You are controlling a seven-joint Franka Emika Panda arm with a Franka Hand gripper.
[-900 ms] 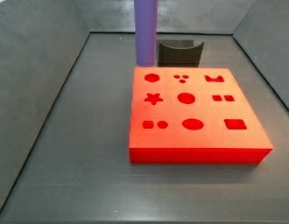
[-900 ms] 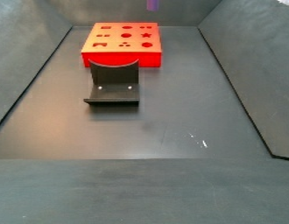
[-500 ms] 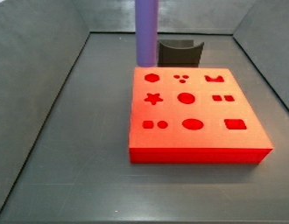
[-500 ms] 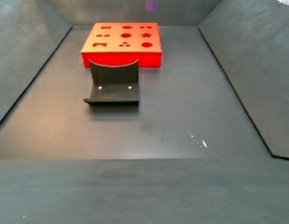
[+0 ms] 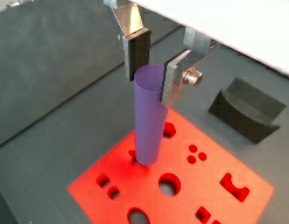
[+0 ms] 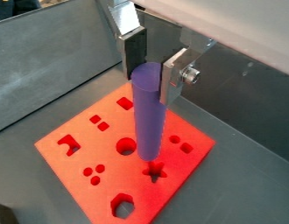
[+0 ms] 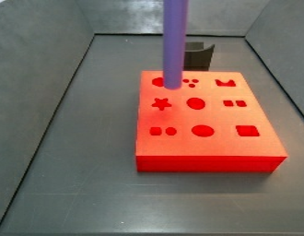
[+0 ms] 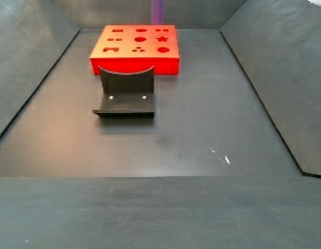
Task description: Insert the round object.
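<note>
Gripper [image 5: 158, 66] sits above the red block [image 5: 117, 179], visible only in both wrist views; it's out of frame in both side views. Fingers [image 5: 135, 45] = flat silver plates w/ dark pads, pinching the top end of the round object [image 5: 148, 118], a long matte purple rod hanging upright below them. In a wrist view the gripper [image 6: 151, 61] has one finger [image 6: 131, 48] on the rod's far side & the other plate on the near side w/ a screw head showing; the round object [image 6: 151, 118] runs straight down from between the pads toward the red block [image 6: 77, 162]. Rod's lower end is clear above the block's top face. In a side view the round object [image 7: 174, 44] comes down from the top edge & seems to end at the back row of the red block [image 7: 204, 124], between the round hole & the small dots cutout. Other side view shows only a short purple bit [image 8: 160, 9] at the top edge above the red block [image 8: 137, 60]. Block's cutouts incl. circles, star, square, dot groups. Fixture [image 8: 124, 91], dark L-shaped bracket, stands on the grey floor [image 8: 163, 146] just beside the block, off to one side of the fingers [image 5: 246, 107].
</note>
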